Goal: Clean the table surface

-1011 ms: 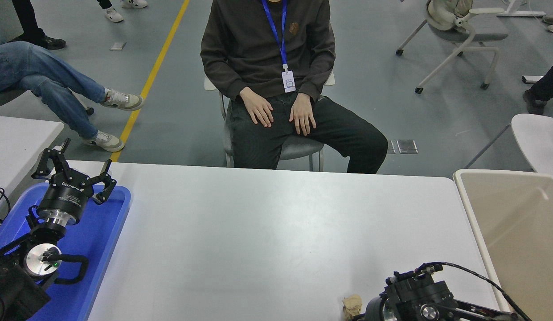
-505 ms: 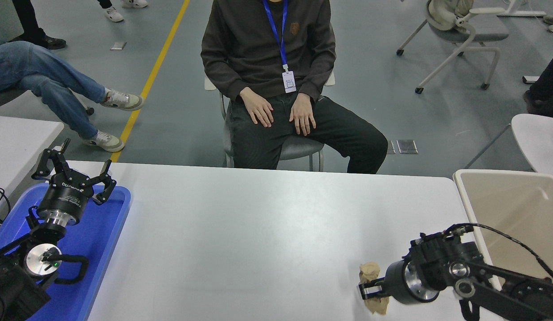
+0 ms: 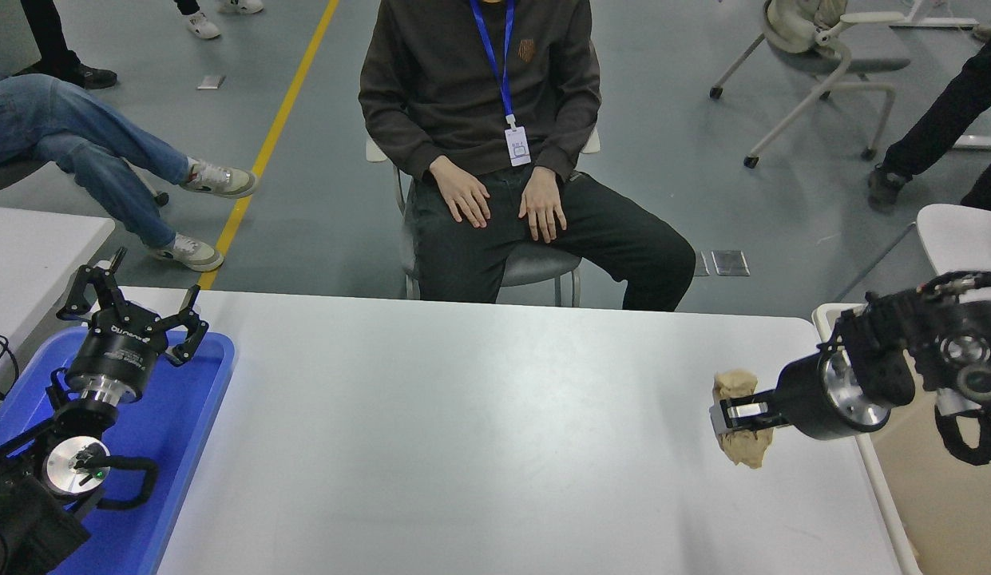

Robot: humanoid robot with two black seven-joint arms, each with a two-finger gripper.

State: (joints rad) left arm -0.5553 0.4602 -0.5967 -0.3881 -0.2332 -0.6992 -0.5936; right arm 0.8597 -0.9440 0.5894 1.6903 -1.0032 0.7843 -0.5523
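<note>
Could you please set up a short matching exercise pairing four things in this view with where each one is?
Things:
1. left gripper
2. right gripper
3. crumpled tan wad
4. beige bin

Places:
A. beside the table's right edge
B. clamped in a gripper
C. over the blue tray
D. above the table surface, right side

Pairs: 1-C, 2-D, 3-B, 4-A

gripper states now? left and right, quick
Left gripper: open, empty, parked above the blue tray.
Right gripper: shut on a crumpled brown paper wad, above the table surface.
</note>
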